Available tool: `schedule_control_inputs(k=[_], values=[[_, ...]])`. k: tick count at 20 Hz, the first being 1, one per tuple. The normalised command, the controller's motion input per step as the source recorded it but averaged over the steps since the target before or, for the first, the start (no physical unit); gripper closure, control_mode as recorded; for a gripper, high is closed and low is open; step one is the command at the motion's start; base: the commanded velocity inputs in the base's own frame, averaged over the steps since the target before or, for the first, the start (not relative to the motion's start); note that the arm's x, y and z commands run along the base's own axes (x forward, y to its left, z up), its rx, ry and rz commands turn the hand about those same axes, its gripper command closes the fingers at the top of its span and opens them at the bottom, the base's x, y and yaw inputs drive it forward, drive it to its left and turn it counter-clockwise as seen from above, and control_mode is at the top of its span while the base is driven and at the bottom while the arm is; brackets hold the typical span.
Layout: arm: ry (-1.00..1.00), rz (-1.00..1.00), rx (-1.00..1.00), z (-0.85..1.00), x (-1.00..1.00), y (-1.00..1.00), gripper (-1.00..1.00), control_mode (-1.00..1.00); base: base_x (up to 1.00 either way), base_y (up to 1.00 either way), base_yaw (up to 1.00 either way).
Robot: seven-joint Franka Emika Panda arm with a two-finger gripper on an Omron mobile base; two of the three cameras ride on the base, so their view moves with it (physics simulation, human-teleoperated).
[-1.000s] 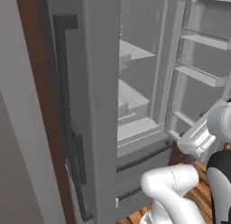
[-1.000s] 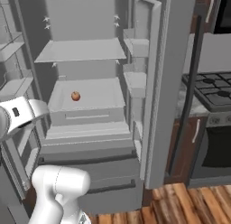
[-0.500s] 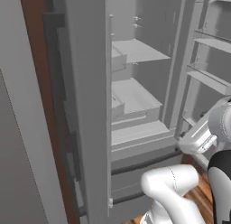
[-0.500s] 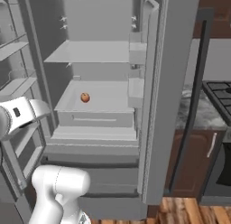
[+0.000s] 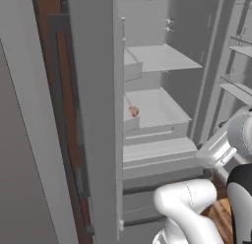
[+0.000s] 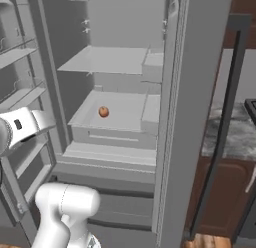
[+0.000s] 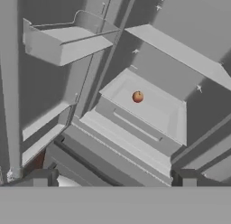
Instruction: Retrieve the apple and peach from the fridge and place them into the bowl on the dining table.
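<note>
Fridge (image 6: 120,67): both upper doors stand open, pale grey shelves exposed, drawers below shut. Since a second ago the whole picture has shifted in both base views and the interior now sits larger and more central. This is the base driving in toward the opening; the contents themselves have not moved.

Fruit (image 6: 103,111): one small round orange-red piece on the lower shelf, near its middle, a little left, in the right base view, well clear of the shelf's front lip. Whether it is the apple or the peach cannot be told at this size. A second fruit is not made out on the shelves.

Gripper (image 7: 113,179): the two dark tips rise well apart at the bottom of the hand view, nothing between them; released and unloaded, short of the shelf.

Task standing, as judged: approach stage, nothing yet picked.

View differences: in the left base view the fruit (image 5: 133,110) is half hidden behind the door bin at the shelf's near edge. The hand view gives it whole (image 7: 137,97), looking down onto the shelf.
</note>
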Motion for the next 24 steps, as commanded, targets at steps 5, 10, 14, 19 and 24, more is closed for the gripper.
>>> schedule_control_inputs(k=[5, 10, 14, 19, 24], values=[[0.0, 0.0, 0.0, 0.0, 0.0, 0.0, -1.0, 1.0, 0.49, -0.37, 0.18], [0.0, 0.0, 0.0, 0.0, 0.0, 0.0, -1.0, 1.0, 0.57, -0.12, 0.14], [0.0, 0.0, 0.0, 0.0, 0.0, 0.0, -1.0, 1.0, 0.5, -0.03, 0.12], [0.0, 0.0, 0.0, 0.0, 0.0, 0.0, -1.0, 1.0, 0.06, 0.0, 0.05], [0.0, 0.0, 0.0, 0.0, 0.0, 0.0, -1.0, 1.0, 0.0, 0.0, 0.01]])
